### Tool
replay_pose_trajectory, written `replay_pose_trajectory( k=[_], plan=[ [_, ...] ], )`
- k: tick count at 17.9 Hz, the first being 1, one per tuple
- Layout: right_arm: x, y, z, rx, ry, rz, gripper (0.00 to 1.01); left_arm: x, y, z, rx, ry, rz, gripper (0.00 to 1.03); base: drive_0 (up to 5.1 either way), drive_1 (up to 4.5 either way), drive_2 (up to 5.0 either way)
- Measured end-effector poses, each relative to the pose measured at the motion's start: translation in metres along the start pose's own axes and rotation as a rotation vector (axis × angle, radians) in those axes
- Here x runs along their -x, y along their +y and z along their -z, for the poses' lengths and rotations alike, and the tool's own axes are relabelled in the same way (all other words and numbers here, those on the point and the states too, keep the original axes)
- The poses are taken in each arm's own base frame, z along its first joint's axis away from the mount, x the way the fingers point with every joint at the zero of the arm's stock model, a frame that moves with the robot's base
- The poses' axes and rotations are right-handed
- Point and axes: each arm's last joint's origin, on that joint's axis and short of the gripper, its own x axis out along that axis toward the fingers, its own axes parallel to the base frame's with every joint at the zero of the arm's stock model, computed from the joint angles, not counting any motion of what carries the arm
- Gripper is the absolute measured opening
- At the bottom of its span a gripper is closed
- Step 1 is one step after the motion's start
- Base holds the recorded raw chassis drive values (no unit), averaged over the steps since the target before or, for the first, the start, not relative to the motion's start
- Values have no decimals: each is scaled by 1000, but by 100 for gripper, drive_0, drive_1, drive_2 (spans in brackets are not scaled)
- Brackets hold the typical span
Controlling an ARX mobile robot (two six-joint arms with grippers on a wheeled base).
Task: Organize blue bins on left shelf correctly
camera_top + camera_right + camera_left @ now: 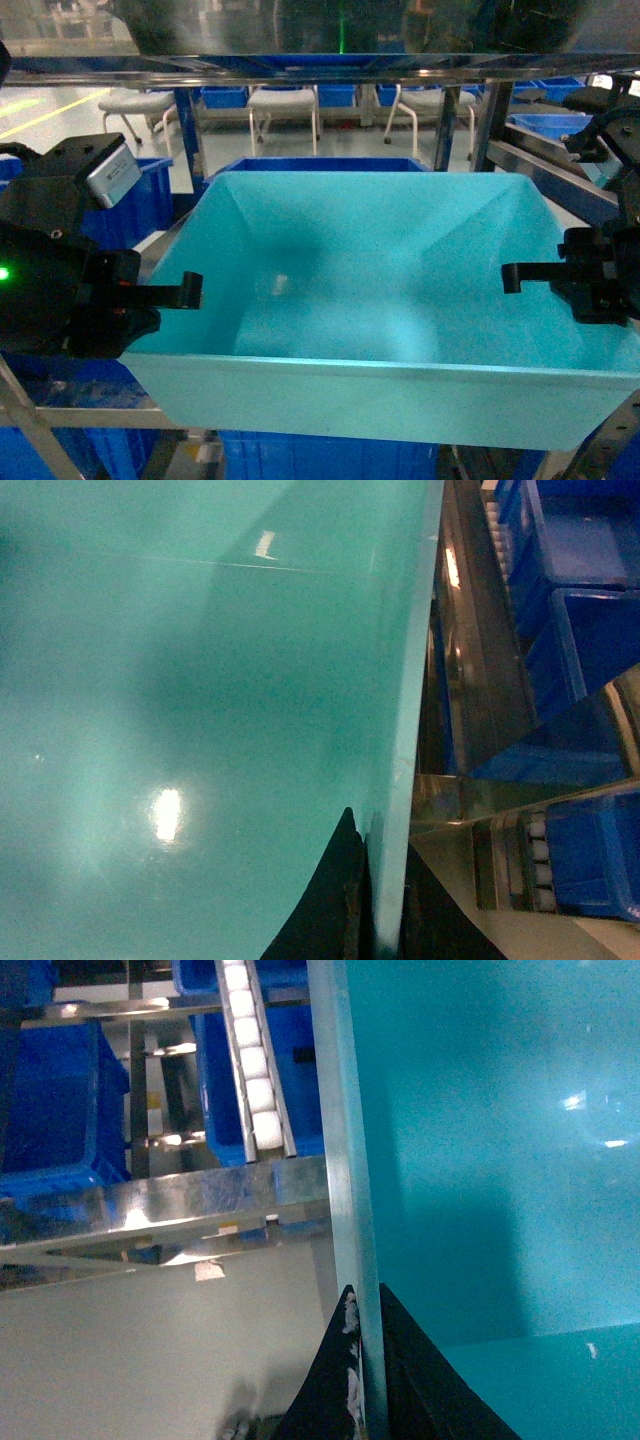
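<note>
A light turquoise blue bin (380, 290) fills the middle of the head view, held up in front of the shelf's top rail (300, 65). My left gripper (188, 292) is shut on its left wall. In the left wrist view both black fingers (335, 1380) pinch the bin's thin rim (350, 1160). At the opposite side my right gripper (512, 276) is shut on the right wall, and its fingers (335, 900) clamp the rim (410, 680) in the right wrist view. The bin's inside is bare. The left shelf shows a steel beam (170, 1205) and a white roller track (255, 1070).
Dark royal-blue bins sit behind the turquoise bin (320, 163), at the left (140, 205), below (320, 458) and on the right rack (590, 630). Steel posts (445, 125) stand behind. White stools (285, 105) are on the floor beyond.
</note>
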Motion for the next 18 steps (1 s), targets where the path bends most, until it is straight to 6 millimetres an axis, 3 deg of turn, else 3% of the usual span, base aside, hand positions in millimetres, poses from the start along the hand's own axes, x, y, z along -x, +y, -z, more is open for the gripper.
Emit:
replay_pose_trajectory(
  k=[9,15,18],
  plan=[
    [0,1,-1,0,-7,-2,2,0,0,-1,-1,-8,-2,2,-286,487,-238],
    [0,0,-1,-2,-3,-5,2,0,0,-1,-1,-6,-1,2,0,0,0],
    [-15,0,5,-7,15,-26,2,-8,-1,-2,-1,-8,-14,2,0,0,0]
  ],
)
